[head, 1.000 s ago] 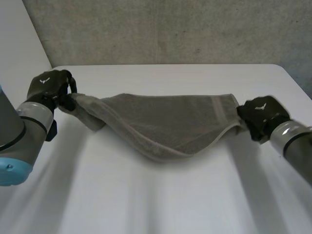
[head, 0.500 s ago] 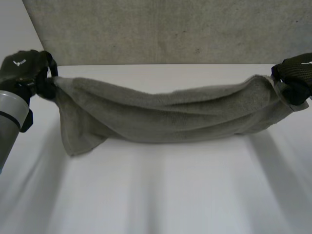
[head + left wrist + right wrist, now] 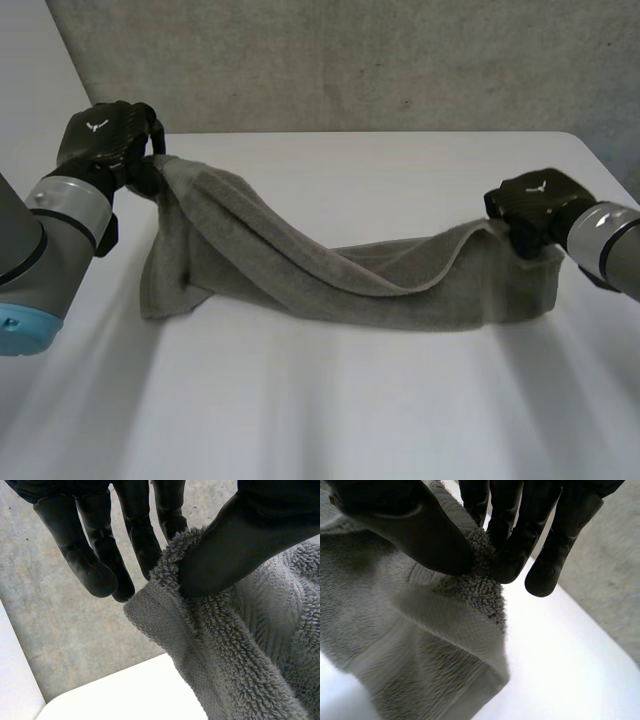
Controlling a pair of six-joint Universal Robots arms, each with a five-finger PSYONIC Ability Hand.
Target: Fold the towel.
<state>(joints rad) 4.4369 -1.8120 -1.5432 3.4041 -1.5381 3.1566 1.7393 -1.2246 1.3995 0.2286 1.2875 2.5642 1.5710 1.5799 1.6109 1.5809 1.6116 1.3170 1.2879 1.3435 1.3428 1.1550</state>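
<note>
We see the grey towel (image 3: 330, 275) strung between two hands, its middle sagging onto the white tabletop (image 3: 350, 400). The left robot hand (image 3: 105, 150) pinches one end's edge between thumb and fingers, up off the tabletop. The right robot hand (image 3: 535, 205) pinches the opposite corner the same way, lower down.

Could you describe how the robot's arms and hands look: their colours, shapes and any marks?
The left hand and the right hand are both black, with thick rounded fingers and a small white emblem on the back. Each hand joins a shiny silver wrist ring. The left arm is a grey cylinder with a light-blue cap. The right arm is grey too.
</note>
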